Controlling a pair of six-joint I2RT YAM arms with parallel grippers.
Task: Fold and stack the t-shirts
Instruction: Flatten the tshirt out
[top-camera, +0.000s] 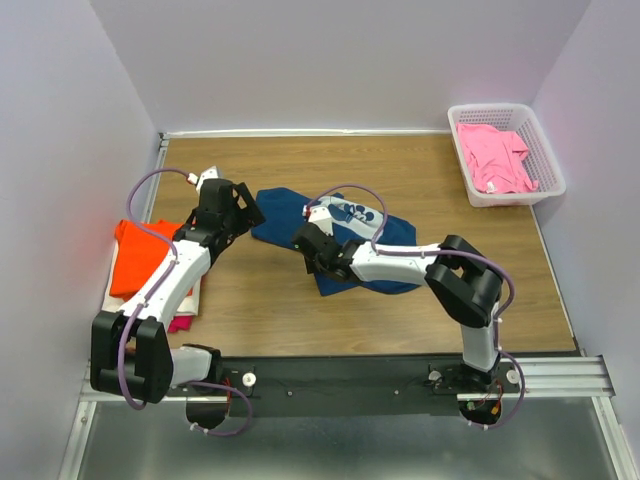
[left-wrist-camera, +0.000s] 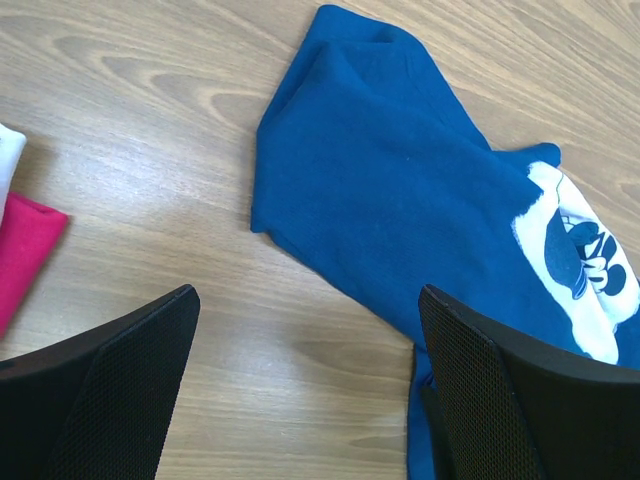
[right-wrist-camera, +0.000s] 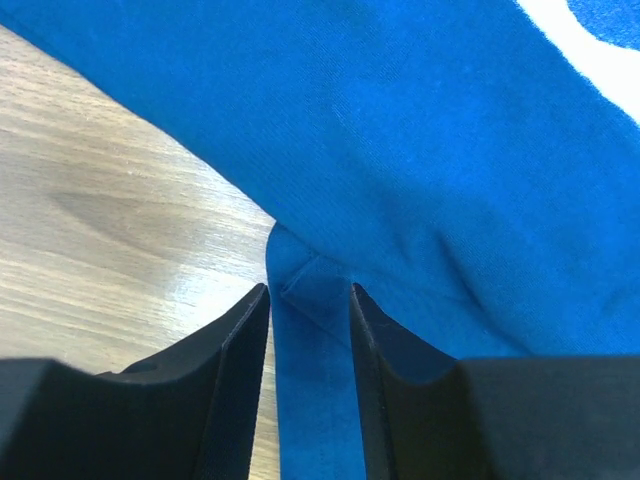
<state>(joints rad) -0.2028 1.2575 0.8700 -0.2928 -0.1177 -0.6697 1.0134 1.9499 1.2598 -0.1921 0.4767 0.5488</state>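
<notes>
The navy t-shirt with a white chest print lies crumpled on the middle of the table. It also shows in the left wrist view and the right wrist view. My left gripper is open and empty, well above bare wood at the shirt's left edge. My right gripper is partly open, closing on a fold at the shirt's near-left edge. An orange t-shirt tops a stack at the left, with a magenta one and a white one beneath. A pink t-shirt lies in the basket.
The white lattice basket stands at the back right corner. Walls close in the table at the left, back and right. Bare wood lies between the stack and the navy shirt, and to the right of the shirt.
</notes>
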